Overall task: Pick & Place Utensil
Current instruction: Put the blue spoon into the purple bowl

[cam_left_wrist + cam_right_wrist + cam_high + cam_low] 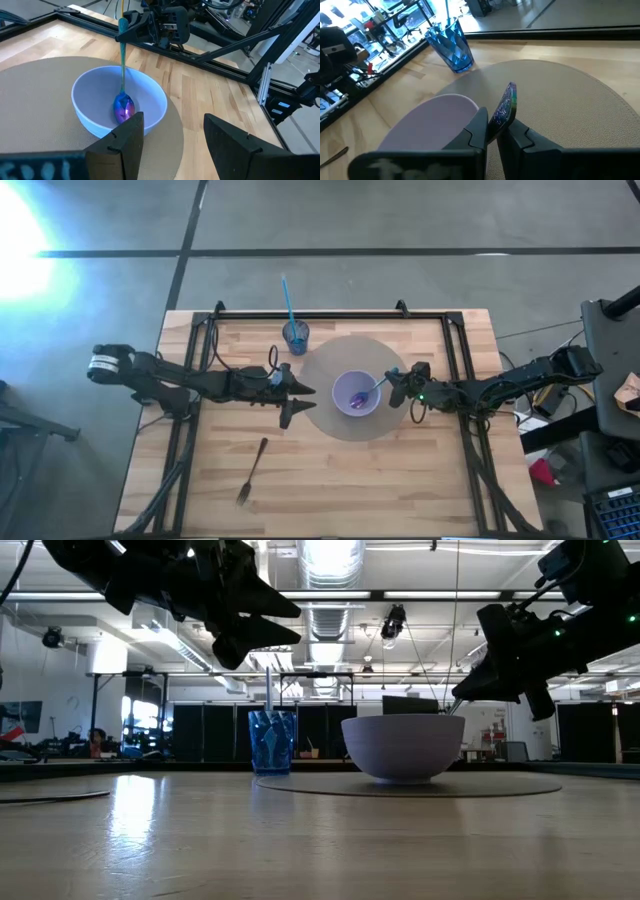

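A pale lilac bowl [356, 395] stands on a round grey mat [335, 360] in the middle of the table. An iridescent blue-purple spoon [123, 75] leans in the bowl, its scoop end [124, 107] on the bowl's bottom. My right gripper [393, 386] is shut on the spoon's handle just right of the bowl. My left gripper [298, 406] hovers open and empty at the mat's left edge; in the left wrist view [175, 140] its fingers point at the bowl. A blue cup [295, 335] holding a blue utensil stands behind the mat. A dark fork [252, 470] lies near the front. My right gripper pinches the spoon's handle near its free end [506, 107] between its two fingers. The fingers come from the table's right, slanting down a little, and lie across the handle. The spoon slants down to the left, its scoop end [124, 107] resting inside the bowl.
A black metal frame [330, 313] runs along the table's far edge and both sides. Bare wood lies in front of the mat, around the fork. The low view shows the bowl [403, 748] and the cup [272, 740] side by side.
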